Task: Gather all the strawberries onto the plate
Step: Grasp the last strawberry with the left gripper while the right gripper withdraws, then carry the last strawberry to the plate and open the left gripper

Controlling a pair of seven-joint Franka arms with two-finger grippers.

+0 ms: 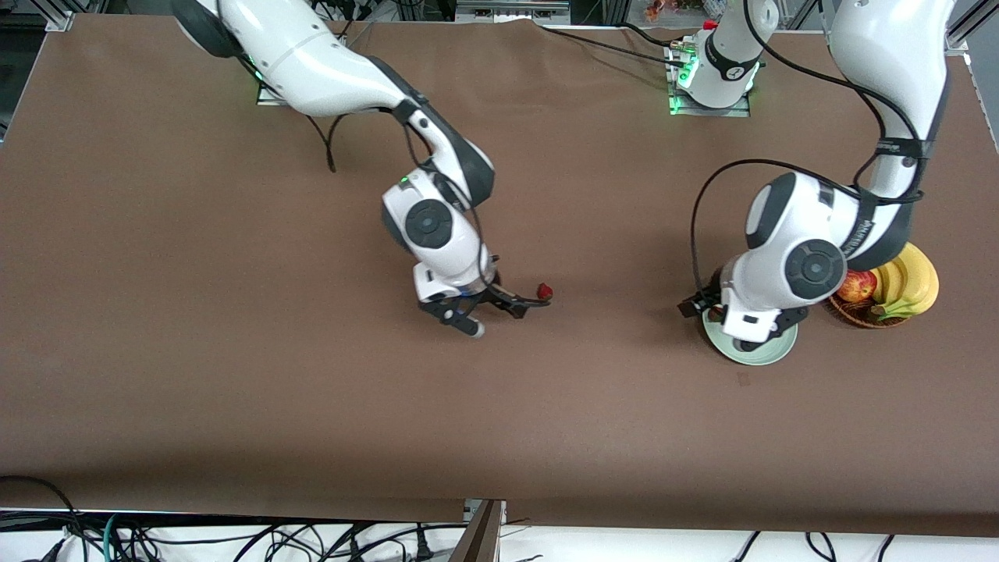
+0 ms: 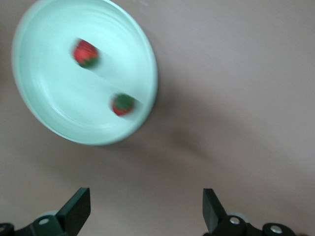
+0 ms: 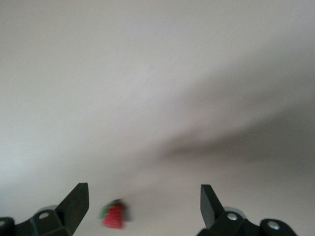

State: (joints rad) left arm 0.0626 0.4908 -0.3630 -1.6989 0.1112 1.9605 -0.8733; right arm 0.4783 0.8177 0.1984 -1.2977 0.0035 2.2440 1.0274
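Note:
The pale mint-green plate (image 1: 771, 353) lies toward the left arm's end of the table, mostly hidden under the left arm's hand. In the left wrist view the plate (image 2: 49, 103) holds two strawberries (image 2: 85, 53) (image 2: 122, 104). My left gripper (image 2: 146, 206) is open and empty, over the table just beside the plate. A third strawberry (image 1: 545, 292) lies on the brown table near its middle. My right gripper (image 1: 506, 315) is open, well above the table, and in the right wrist view this strawberry (image 3: 113, 216) sits between the fingers of the right gripper (image 3: 142, 206), close to one of them.
A brown wicker basket (image 1: 855, 314) with a red apple (image 1: 857, 286) and bananas (image 1: 907, 282) stands beside the plate, toward the left arm's end. Cables hang along the table's edge nearest the front camera.

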